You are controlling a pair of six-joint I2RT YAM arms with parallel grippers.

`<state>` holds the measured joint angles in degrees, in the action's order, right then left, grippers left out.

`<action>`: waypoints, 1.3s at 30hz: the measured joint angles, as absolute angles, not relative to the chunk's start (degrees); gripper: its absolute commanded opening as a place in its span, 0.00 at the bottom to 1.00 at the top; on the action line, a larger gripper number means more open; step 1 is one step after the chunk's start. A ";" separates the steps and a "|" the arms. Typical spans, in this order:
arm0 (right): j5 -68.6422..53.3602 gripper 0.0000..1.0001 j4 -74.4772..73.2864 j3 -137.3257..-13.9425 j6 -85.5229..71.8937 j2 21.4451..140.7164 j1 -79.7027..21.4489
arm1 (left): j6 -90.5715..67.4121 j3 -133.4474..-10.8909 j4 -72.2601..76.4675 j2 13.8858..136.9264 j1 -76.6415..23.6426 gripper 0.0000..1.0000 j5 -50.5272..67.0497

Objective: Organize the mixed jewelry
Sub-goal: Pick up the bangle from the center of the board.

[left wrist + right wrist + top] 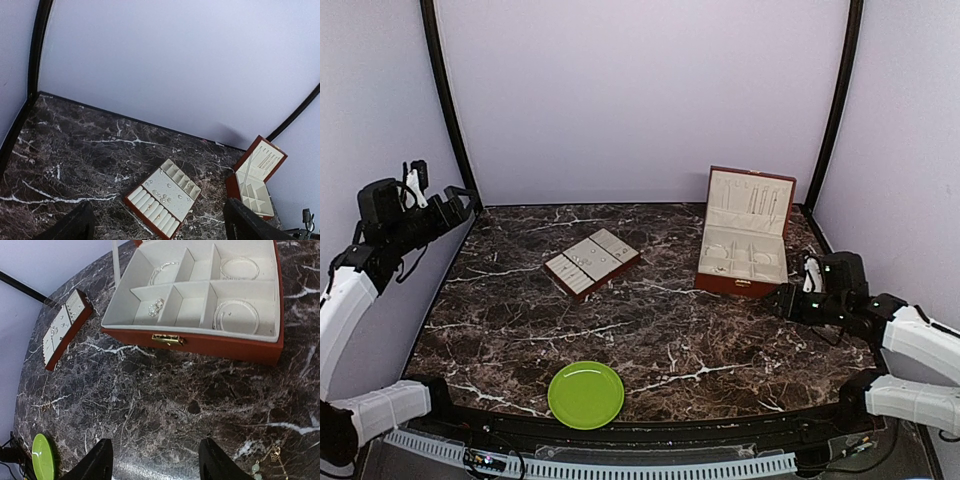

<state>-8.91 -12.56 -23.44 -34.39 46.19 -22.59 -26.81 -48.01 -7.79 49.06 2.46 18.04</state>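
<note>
Jewelry (156, 306) is tiny and hard to make out. Thin silvery chains (235, 315) lie coiled in the cream compartments of the open box (220, 342) at the far right of the worktop (150, 400). Small studs (162, 196) dot the flat tray (147, 207) near the middle. From above all of these are mere specks. One beaded piece (265, 465) lies on the bare stone at my near right, cut off by the frame edge. The green plate (585, 394) sits at the near edge and is only partly visible from my right wrist. My left fingers (75, 225), raised high at the far left, are spread wide and hold nothing. My right fingers (100, 462), low beside the box, stand apart with nothing between them.
</note>
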 measured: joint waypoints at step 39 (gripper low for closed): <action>12.62 0.25 -34.79 -32.27 -46.19 66.98 -60.88 | -3.99 -55.09 -10.52 51.62 -16.51 0.98 -4.34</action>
